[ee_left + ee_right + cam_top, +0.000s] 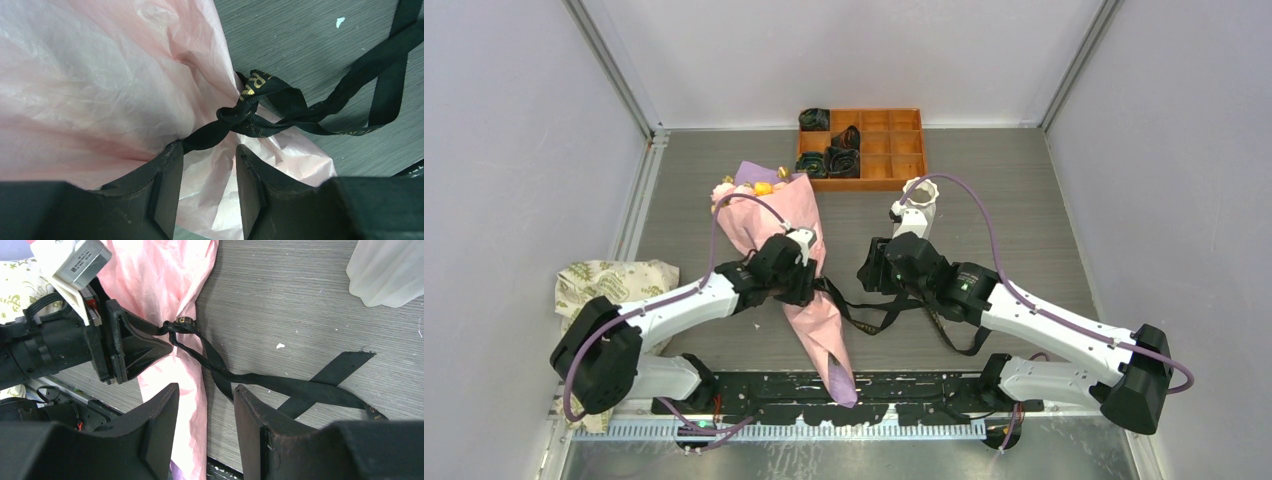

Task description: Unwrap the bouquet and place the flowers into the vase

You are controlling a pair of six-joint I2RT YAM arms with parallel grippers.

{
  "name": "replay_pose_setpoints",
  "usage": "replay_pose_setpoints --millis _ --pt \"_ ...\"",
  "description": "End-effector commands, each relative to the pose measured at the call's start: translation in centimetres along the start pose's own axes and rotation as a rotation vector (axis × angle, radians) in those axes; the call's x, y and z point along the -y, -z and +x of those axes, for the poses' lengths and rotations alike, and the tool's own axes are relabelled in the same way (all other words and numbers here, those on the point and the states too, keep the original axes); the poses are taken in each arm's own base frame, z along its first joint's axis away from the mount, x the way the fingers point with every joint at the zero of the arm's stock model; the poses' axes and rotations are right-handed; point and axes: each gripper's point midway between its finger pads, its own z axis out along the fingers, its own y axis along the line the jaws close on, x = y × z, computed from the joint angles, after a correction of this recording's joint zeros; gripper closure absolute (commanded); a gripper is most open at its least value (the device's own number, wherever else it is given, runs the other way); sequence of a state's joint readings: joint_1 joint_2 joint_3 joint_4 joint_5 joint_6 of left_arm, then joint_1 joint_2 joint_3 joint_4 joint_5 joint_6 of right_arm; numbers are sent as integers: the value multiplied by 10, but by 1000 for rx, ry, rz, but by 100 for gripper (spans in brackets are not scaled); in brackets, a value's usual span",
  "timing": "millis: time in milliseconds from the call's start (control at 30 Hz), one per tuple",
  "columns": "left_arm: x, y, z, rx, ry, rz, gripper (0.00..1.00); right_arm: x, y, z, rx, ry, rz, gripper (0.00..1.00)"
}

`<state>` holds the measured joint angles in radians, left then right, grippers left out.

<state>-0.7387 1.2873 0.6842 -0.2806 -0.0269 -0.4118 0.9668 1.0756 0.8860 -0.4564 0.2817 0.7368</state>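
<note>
Mostly wrapped flowers [762,186], vase [921,203] (half-hidden)

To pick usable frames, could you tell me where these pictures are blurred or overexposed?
Top external: even light, sharp throughout. Left wrist: black ribbon crisp, bouquet paper slightly glary. Right wrist: vase washed out at the top corner.

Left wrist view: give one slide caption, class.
Open left gripper poised at the knotted black ribbon cinching the pink paper bouquet.
</note>
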Motion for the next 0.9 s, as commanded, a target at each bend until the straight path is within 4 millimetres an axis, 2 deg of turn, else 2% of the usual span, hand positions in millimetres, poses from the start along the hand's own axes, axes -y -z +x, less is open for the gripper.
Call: replay_pose_setpoints --millis 0,200,400,633,733,867 --pt "8 -7 -15 70 3 33 56 -14 4 -13 43 -26 -51 50" --pt "2 -7 -22 83 2 -16 60 -14 2 -9 32 -25 -52 50" --pt "8 11 -40 151 -16 -24 61 -15 0 -7 27 -30 -60 50" --pt "5 24 -41 182 -17 -33 61 -18 -5 -3 12 -31 -67 50" --pt "2 22 -39 182 -26 -46 61 -21 -7 -2 5 -32 -73 50" --pt "2 8 -29 128 -30 -47 61 -22 -8 -1 4 -32 -75 50"
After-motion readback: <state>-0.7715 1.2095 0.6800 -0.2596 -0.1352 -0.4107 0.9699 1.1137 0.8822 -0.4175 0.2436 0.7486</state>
